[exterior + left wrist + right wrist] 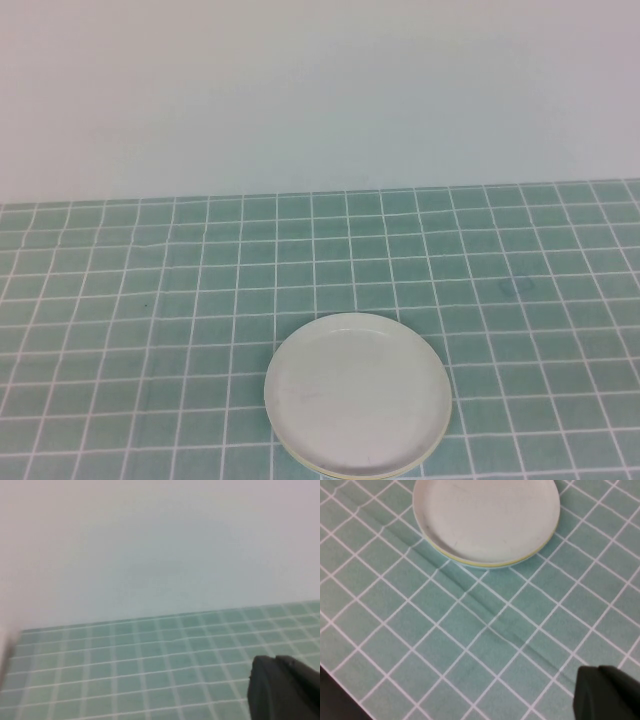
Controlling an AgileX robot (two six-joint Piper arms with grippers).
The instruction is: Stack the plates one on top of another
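— Where are the plates?

— Stacked, low in the high view, just right of centre. The white plate (357,392) lies on top; a thin yellow rim (330,470) peeks out beneath it at the lower edge. In the right wrist view the white plate (487,517) sits at the top of the frame, with the yellow plate (490,563) edging out under it and a faint light blue edge (506,567) below that.

— And the cloth?

— A green checked tablecloth (150,330) covers the table, against a pale wall (320,90).

— The grippers?

— Neither shows in the high view. The left gripper (285,690) is a dark shape at the lower right of its wrist view, above bare cloth; the right gripper (607,692) likewise, lower right, well apart from the stack. Both pairs of jaws are pressed together, holding nothing.
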